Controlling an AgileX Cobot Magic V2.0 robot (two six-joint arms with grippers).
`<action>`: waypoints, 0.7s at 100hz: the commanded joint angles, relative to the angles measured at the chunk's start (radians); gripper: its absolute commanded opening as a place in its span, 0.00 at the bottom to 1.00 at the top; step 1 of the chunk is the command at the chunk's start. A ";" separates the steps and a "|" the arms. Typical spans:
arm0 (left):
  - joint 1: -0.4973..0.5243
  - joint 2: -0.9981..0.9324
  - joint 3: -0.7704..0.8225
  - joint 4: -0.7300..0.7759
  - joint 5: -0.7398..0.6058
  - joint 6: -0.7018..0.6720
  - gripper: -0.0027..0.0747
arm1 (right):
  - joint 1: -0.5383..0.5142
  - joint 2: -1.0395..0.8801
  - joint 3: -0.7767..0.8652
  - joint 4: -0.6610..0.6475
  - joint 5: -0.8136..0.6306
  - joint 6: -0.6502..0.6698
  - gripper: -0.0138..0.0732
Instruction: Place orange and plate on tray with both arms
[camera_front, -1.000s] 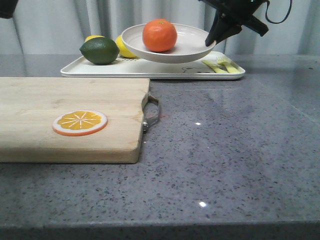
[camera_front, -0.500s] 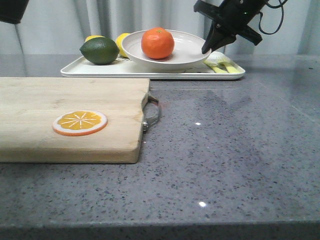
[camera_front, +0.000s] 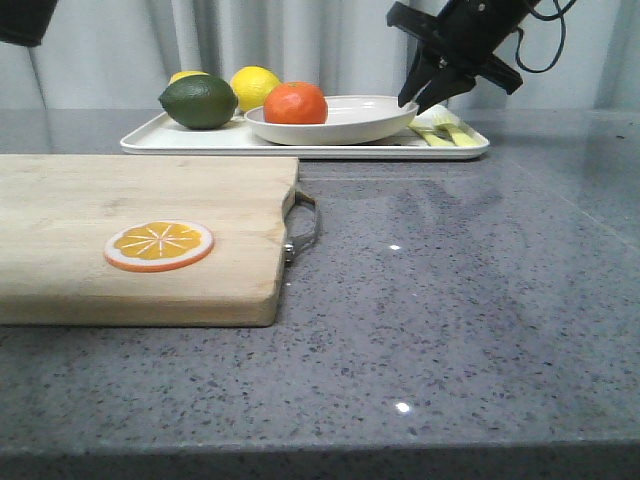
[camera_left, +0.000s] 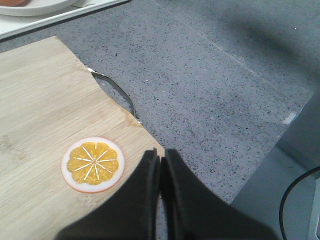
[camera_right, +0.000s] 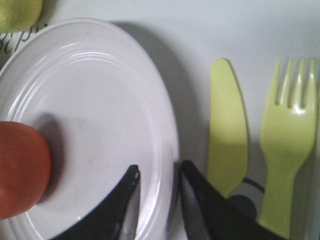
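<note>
White plate (camera_front: 335, 118) sat on the tray (camera_front: 300, 140) with the orange (camera_front: 295, 103) in it.
Front view: beside the plate on the tray lay an avocado (camera_front: 199, 102) and a lemon (camera_front: 254, 87); the right end effector (camera_front: 424, 95) stood at the plate's rim, narrowly parted. Left wrist view: the left end effector (camera_left: 160, 160), fingers pressed together and holding nothing, hung over the wooden board (camera_left: 35, 125) near the orange slice (camera_left: 93, 164). Right wrist view: its fingers (camera_right: 127, 200) straddled the plate's rim, a slim gap either side, next to the yellow cutlery (camera_right: 228, 125).
</note>
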 joint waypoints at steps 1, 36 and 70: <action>0.001 -0.002 -0.027 -0.016 -0.069 -0.006 0.01 | -0.005 -0.067 -0.035 0.043 -0.028 -0.004 0.53; 0.001 -0.002 -0.027 -0.018 -0.063 -0.006 0.01 | -0.016 -0.124 -0.035 0.025 0.038 -0.004 0.57; 0.001 -0.002 -0.027 -0.023 -0.063 -0.006 0.01 | -0.017 -0.222 -0.033 -0.113 0.171 -0.004 0.08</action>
